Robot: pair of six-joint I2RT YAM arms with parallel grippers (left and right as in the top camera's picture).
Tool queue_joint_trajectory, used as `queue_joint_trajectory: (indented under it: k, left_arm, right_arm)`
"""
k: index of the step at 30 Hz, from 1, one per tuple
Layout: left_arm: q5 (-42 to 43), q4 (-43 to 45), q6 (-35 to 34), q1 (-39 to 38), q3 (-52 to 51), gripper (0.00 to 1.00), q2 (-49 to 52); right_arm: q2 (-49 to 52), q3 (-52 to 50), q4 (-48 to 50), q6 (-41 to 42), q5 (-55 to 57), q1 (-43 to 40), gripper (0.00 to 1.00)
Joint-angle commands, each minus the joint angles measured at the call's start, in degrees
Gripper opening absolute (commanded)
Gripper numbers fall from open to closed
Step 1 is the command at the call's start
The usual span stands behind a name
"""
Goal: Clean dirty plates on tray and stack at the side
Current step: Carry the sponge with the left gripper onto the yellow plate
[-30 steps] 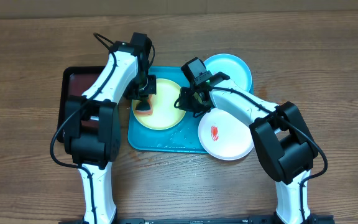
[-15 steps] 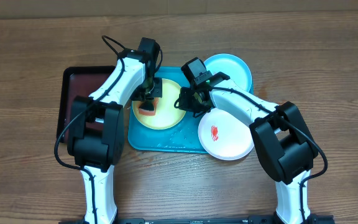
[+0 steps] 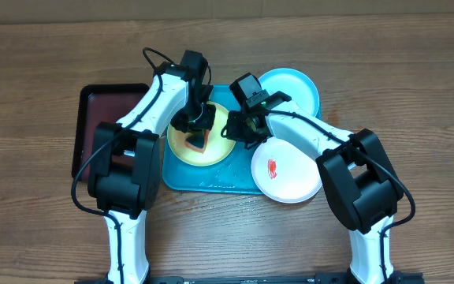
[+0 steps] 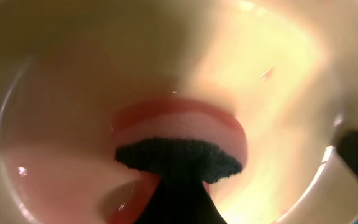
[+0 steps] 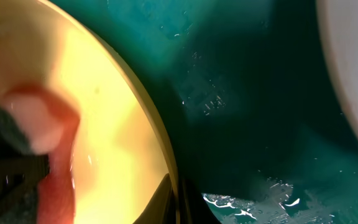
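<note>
Yellow-green plate (image 3: 216, 150) on turquoise tray (image 3: 211, 181), scrubbing step: left gripper (image 3: 198, 131) clamps sponge (image 3: 193, 143) mid-plate; right gripper (image 3: 239, 131) pinches rim at 3 o'clock. Next, probably: finish wiping, then stack aside.

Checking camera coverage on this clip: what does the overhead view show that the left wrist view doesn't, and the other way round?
Only overhead: the white plate with a red smear, the cyan plate, the black tray, and the right gripper holding the yellow plate by its rim. Only the left wrist: the sponge in close-up, pink with a dark layer, and wet gleams on the plate. Both: the turquoise tray (just slivers in the wrist view), and the sponge held by the left gripper and pressed on the yellow plate.
</note>
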Motion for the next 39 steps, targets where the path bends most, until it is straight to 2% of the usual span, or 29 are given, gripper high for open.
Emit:
queue_joint_trajectory:
  k: [1,6,12,18,23,26,39]
  left_arm:
    - [-8.63,-3.28,1.36,0.48,0.81,0.04,0.35]
    - [-14.51,-5.92,-1.22,0.46,5.05,0.04,0.35]
    - [-14.12,0.72,-3.34,0.31,6.71,0.04,0.35]
    - [-6.16,3.96,-3.96,0.11,6.49,0.04,0.37]
    - [-6.6,4.07,-4.52,-0.04,3.06,0.04,0.37]
    - [-10.69,3.58,-9.05,-0.11,1.46,0.04,0.37]
    - [-13.44,2.32,-10.4,-1.4,0.98,0.05,-0.59]
  right_arm:
    - [1.46,-0.33,0.04,0.02,0.63,-0.28,0.04]
    - [1.46,-0.33,0.2,0.02,0.63,-0.28,0.04]
    - [1.46,-0.33,0.15,0.02,0.63,-0.28,0.04]
    - [1.46,-0.33,0.15,0.02,0.63,-0.28,0.04]
    - [1.46,-0.33,0.13,0.02,0.63,-0.28,0.04]
    - [1.46,-0.33,-0.11,0.0,0.63,-0.28,0.04]
    - [1.46,-0.33,-0.22,-0.22,1.09,-0.28,0.04]
